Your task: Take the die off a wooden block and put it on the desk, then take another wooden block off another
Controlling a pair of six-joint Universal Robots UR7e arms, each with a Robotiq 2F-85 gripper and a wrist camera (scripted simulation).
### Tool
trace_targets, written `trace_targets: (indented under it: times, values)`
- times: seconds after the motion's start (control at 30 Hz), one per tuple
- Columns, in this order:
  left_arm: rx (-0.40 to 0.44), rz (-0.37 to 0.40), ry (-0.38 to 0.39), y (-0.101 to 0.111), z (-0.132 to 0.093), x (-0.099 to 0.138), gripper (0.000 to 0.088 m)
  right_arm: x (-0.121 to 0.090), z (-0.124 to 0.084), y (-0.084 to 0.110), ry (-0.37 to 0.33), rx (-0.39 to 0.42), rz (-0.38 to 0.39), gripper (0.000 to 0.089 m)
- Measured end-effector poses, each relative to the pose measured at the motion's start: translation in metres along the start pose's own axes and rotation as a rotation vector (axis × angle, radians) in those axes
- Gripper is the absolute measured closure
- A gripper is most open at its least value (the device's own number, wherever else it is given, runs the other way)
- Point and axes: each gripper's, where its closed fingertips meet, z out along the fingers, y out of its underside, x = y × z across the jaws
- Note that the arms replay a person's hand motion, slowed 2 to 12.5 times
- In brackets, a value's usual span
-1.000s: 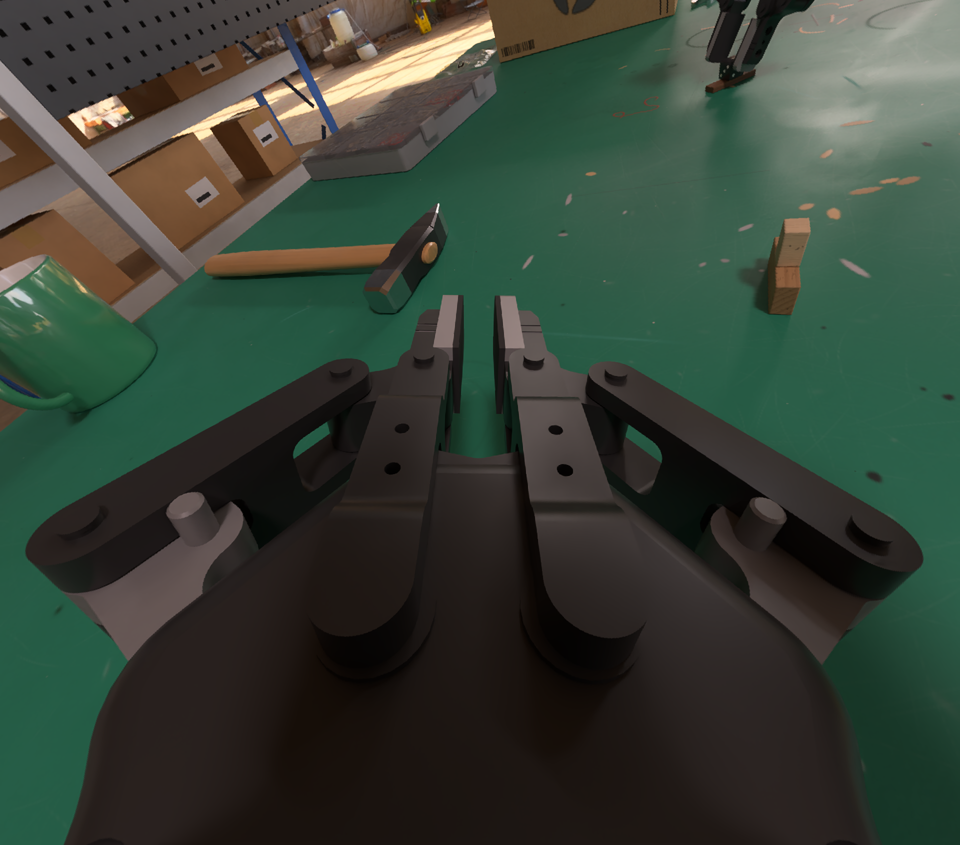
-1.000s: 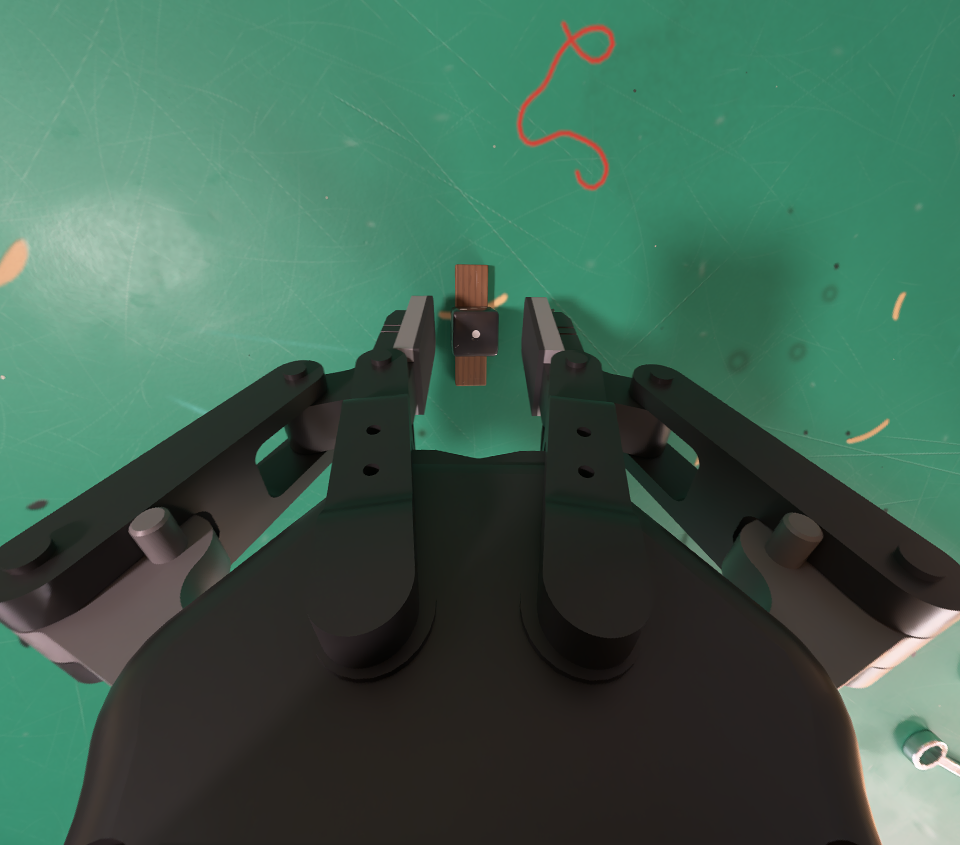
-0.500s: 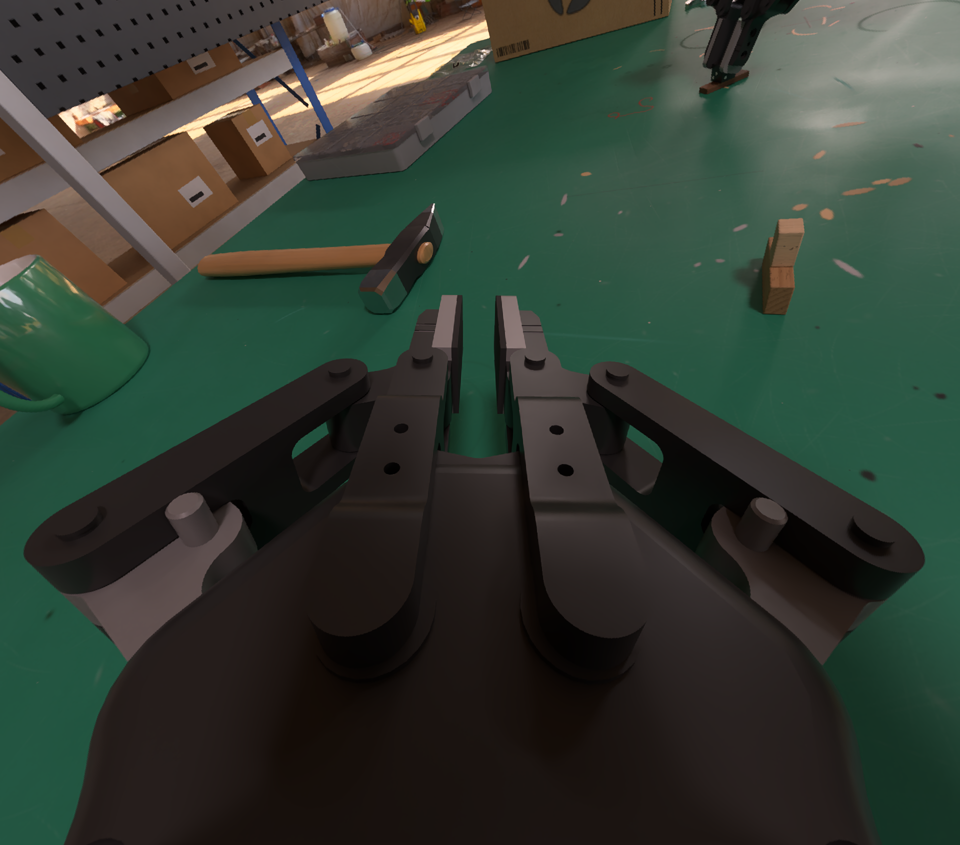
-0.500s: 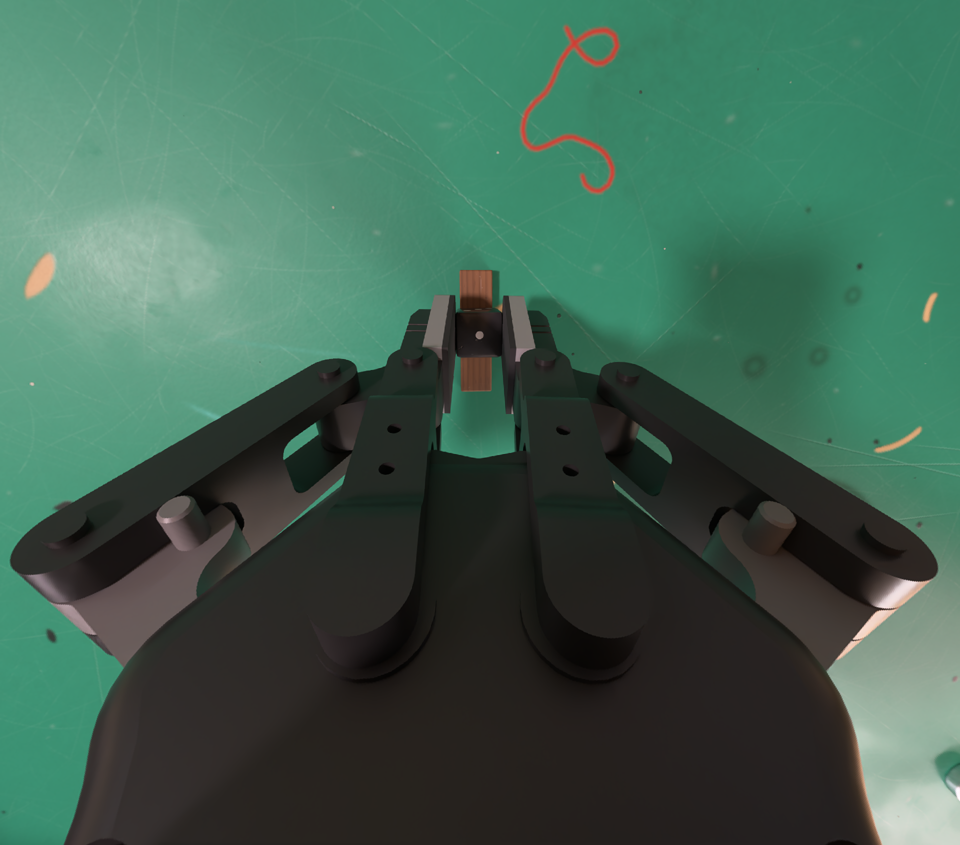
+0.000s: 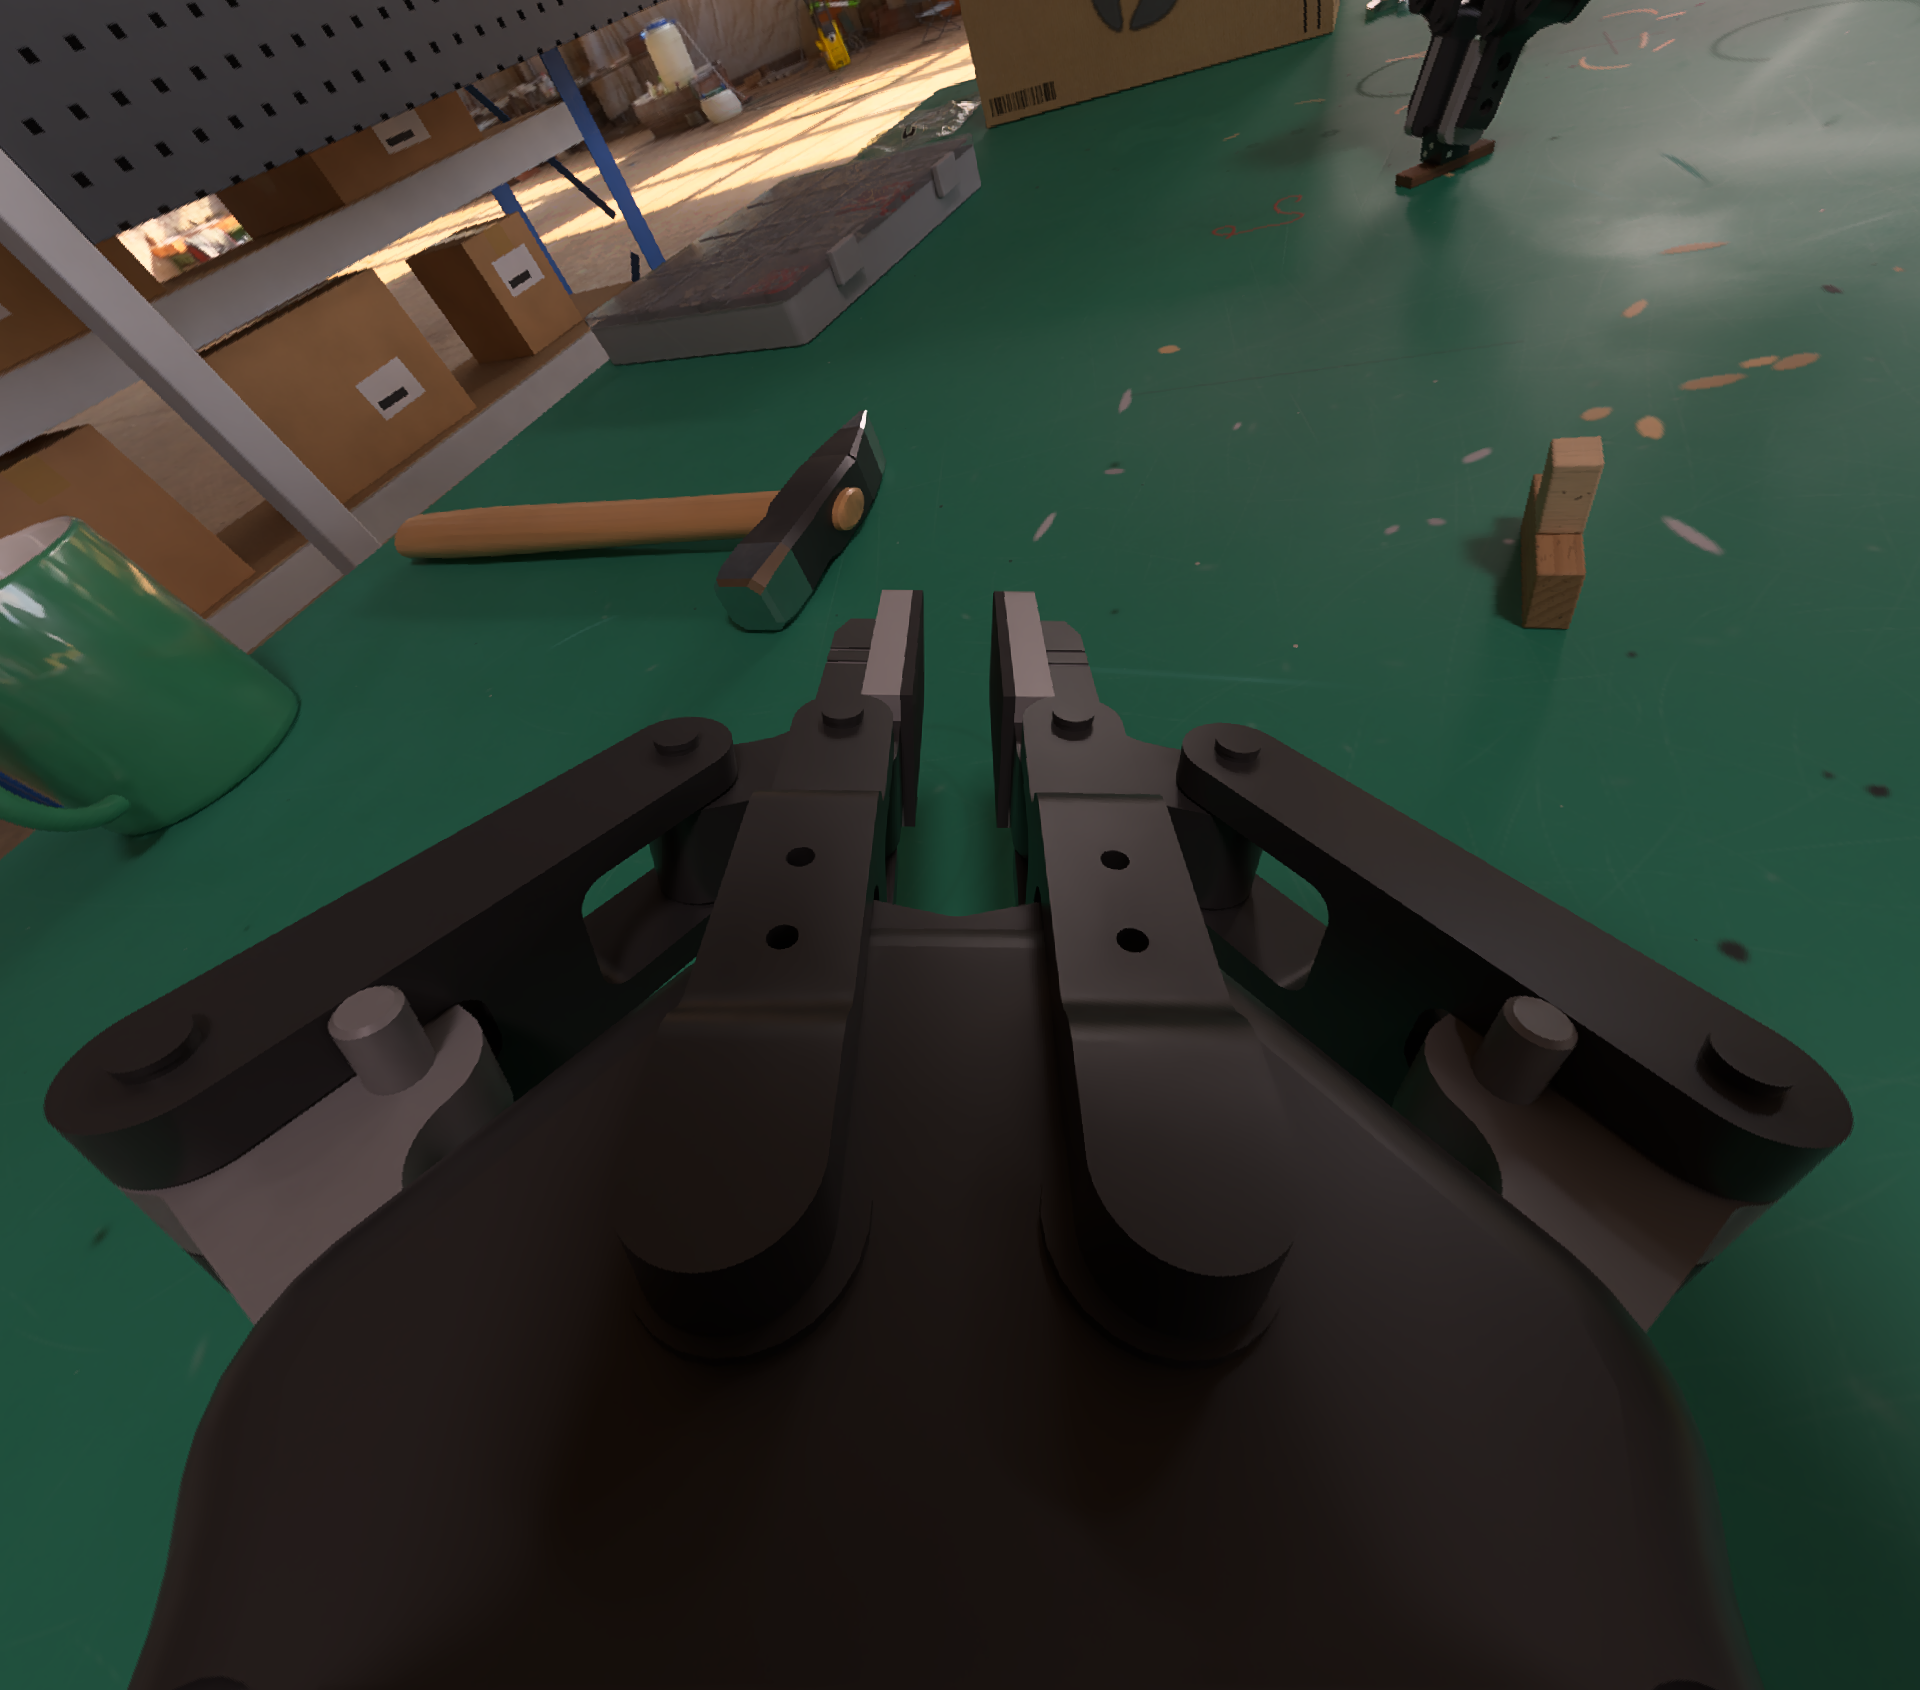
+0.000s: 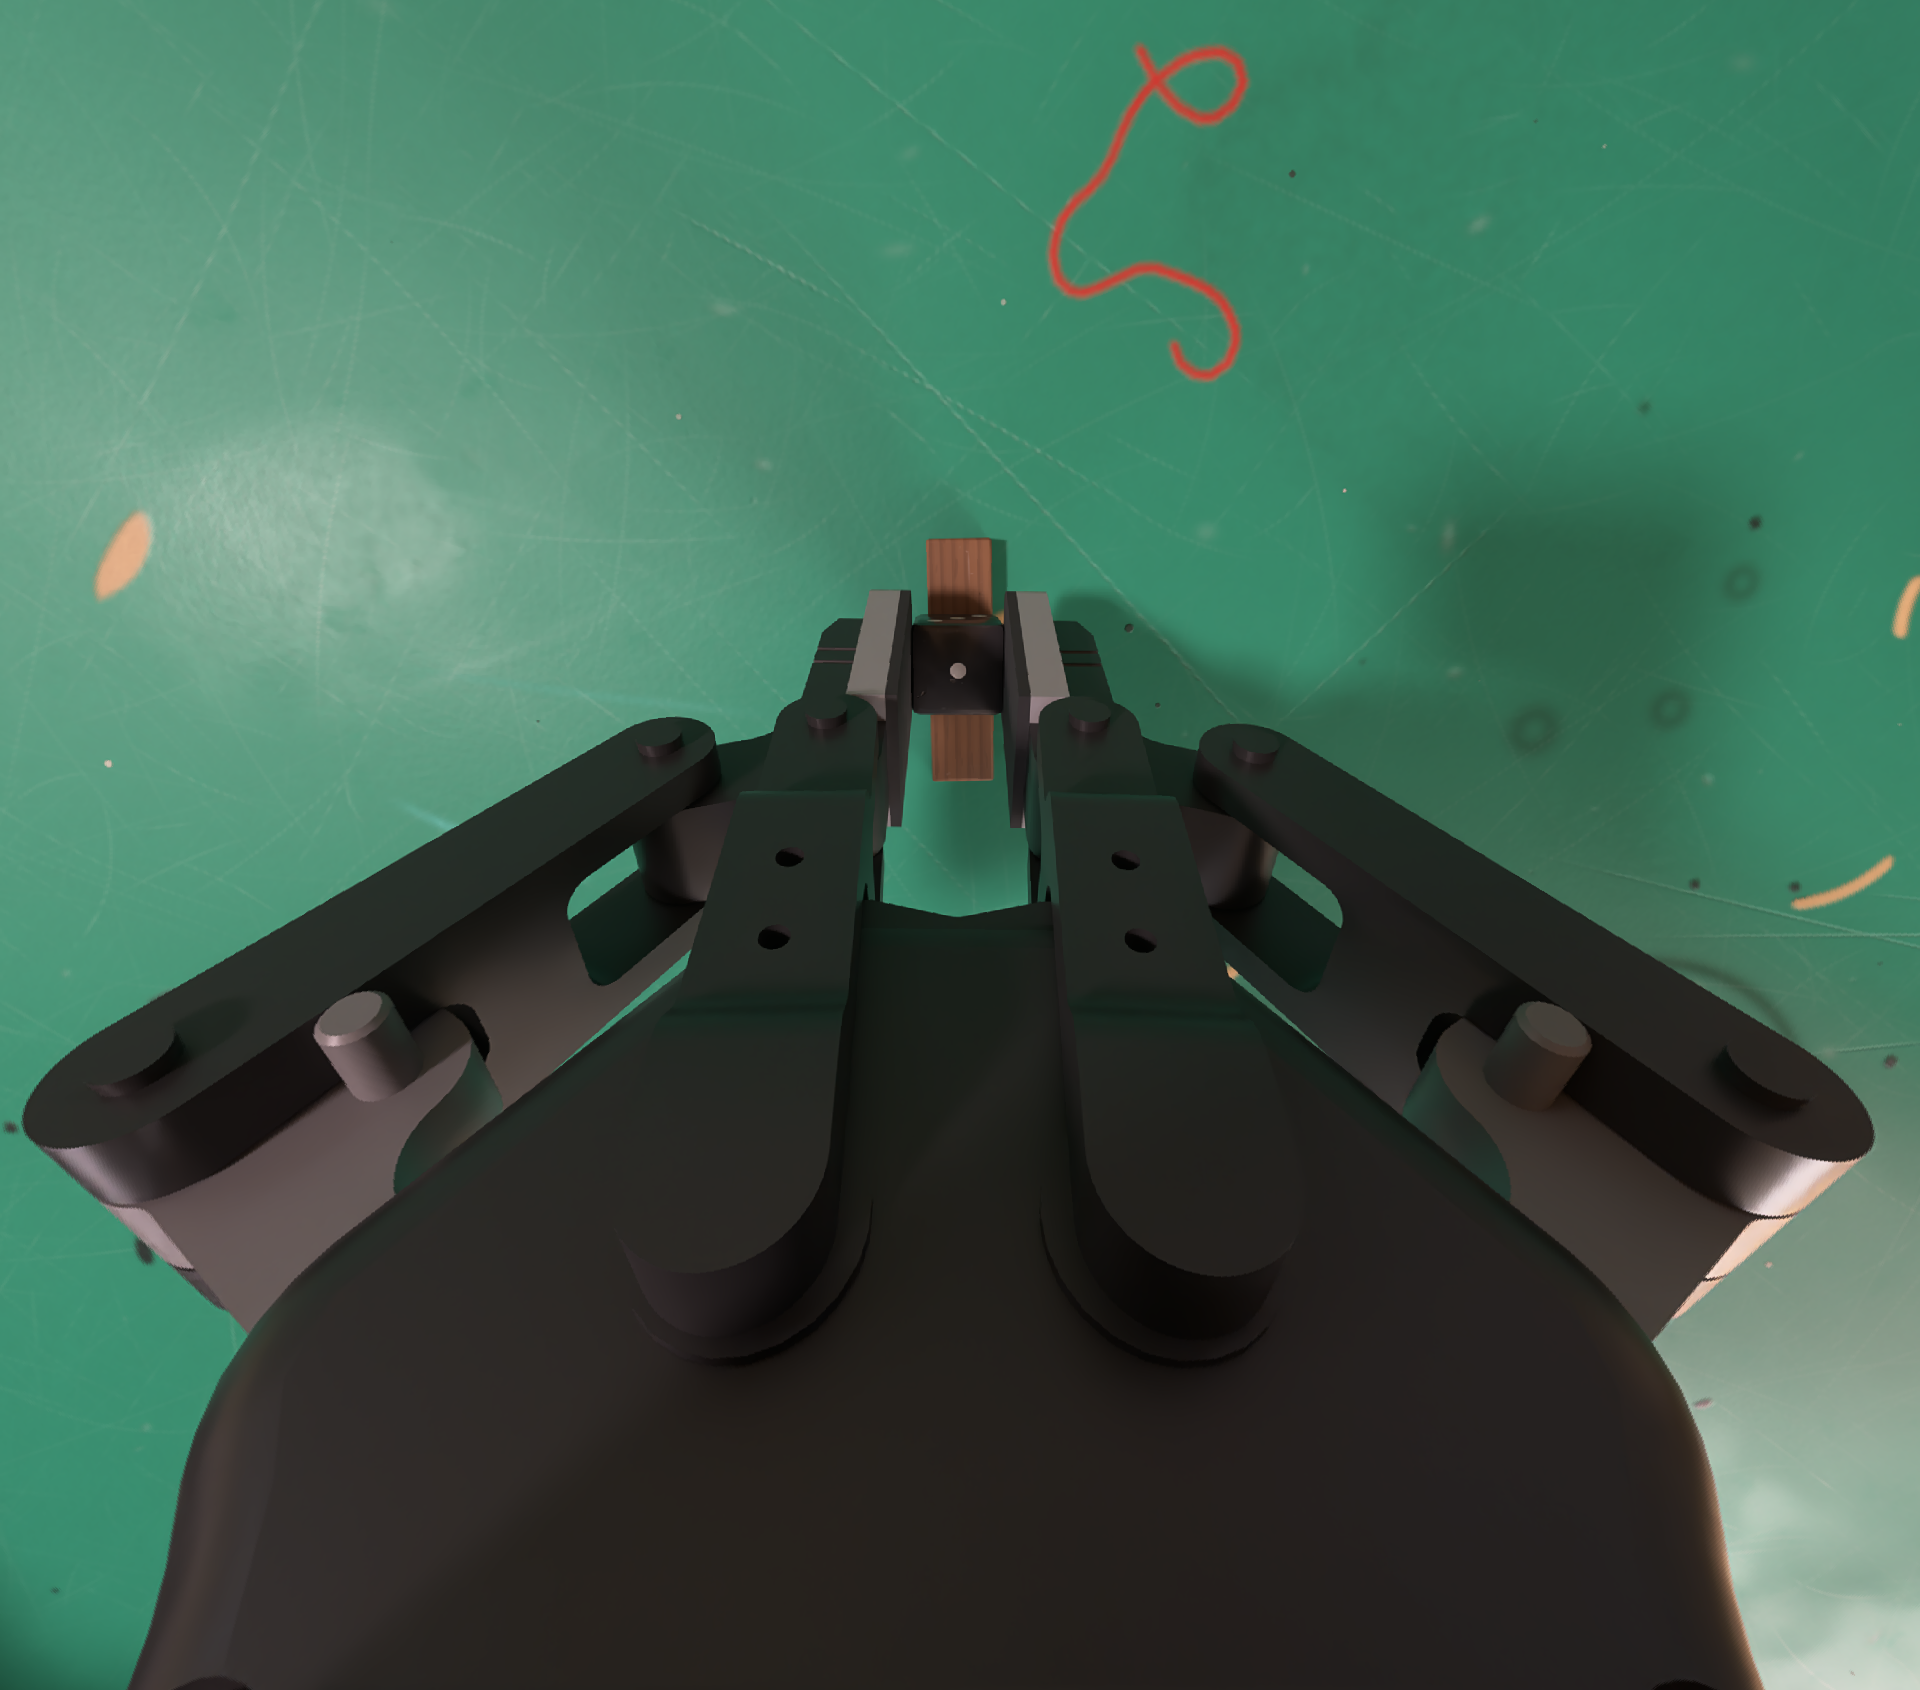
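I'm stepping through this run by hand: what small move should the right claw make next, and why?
Probably a short straight lift. The right claw is shut on the black die, which sits over the flat brown wooden block on the green desk. Lifting should clear the block before the die is set down beside it.

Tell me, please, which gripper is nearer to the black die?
Right. The right gripper is shut on the die above the thin brown block. The left gripper hangs far off, near the hammer.
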Motion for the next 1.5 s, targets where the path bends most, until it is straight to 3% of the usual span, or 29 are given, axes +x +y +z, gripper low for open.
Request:
trace_targets:
  times: [0.43,0.7,0.9,1.27,1.5]
  values:
    - [0.017,0.001,-0.006,-0.003,-0.001,0.0,0.0761,-0.003,-0.011,0.0,0.029,0.037,0.012,0.0737]
    - [0.029,0.002,-0.007,-0.005,-0.002,0.0,0.076,-0.008,-0.032,-0.008,0.055,0.124,0.018,0.0738]
    - [0.038,0.005,-0.004,-0.008,-0.002,0.001,0.076,-0.022,-0.054,-0.026,0.033,0.276,0.011,0.0736]
    - [0.05,0.012,0.005,-0.011,-0.001,0.004,0.0757,-0.064,-0.104,-0.072,-0.104,0.646,-0.001,0.0738]
    - [0.055,0.013,0.013,-0.013,-0.001,0.006,0.0755,-0.088,-0.125,-0.09,-0.15,0.768,-0.015,0.0738]
